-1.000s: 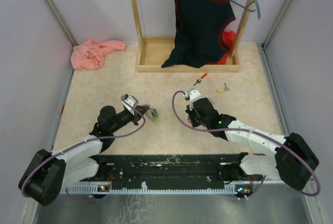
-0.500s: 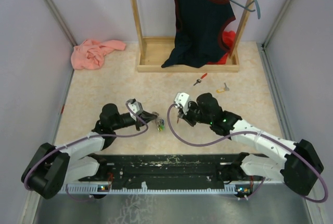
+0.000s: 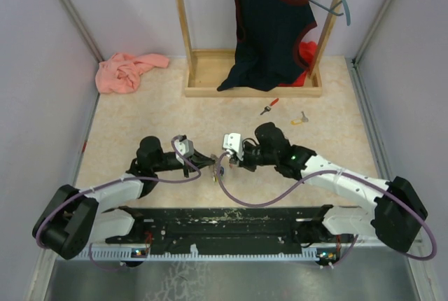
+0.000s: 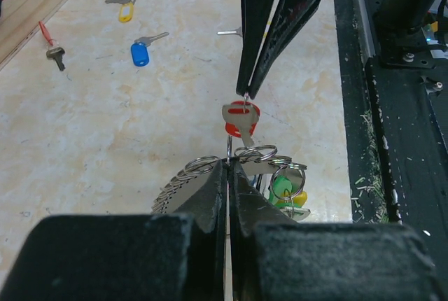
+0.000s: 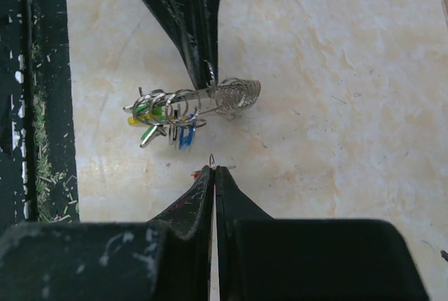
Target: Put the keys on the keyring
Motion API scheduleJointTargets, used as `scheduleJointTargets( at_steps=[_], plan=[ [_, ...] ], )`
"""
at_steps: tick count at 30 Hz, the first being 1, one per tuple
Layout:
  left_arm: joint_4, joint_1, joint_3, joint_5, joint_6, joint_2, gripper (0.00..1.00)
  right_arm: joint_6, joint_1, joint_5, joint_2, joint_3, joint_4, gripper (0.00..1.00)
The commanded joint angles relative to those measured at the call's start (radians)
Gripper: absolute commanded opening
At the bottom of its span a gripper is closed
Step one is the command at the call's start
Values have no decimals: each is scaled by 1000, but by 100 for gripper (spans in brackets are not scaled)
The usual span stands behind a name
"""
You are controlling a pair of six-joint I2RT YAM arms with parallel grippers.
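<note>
My left jaws pinched the keyring (image 4: pixel 180 180), seemingly light and springy; just beside it my right jaws pinched the thin, likely slippery red key (image 4: pixel 240 115) by one end.

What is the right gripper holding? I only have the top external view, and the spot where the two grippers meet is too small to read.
Observer: The left wrist view shows the right gripper pinching a red key at its tips.
Operator: And the left one?
Observer: The left gripper is shut on the keyring. Its metal coil shows clearly in the right wrist view.
Operator: Anything on the ring already?
Observer: Yes. Green, yellow and blue tags hang from small rings at one end of it.
</note>
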Motion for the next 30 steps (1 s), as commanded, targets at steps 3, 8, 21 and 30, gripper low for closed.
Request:
scheduleJointTargets(
  at_steps=[3, 8, 21, 30],
  plan=[
    [55, 4, 38, 79, 14, 10, 1, -77, 48, 5, 31, 71, 47, 0],
    [35, 3, 44, 83, 26, 19, 1, -97, 64, 8, 45, 100, 39, 0],
    [-1, 3, 62, 107, 39, 33, 1, -126, 92, 12, 57, 121, 24, 0],
    [-6, 2, 65, 107, 38, 38, 1, -125, 97, 39, 50, 118, 29, 0]
  ],
)
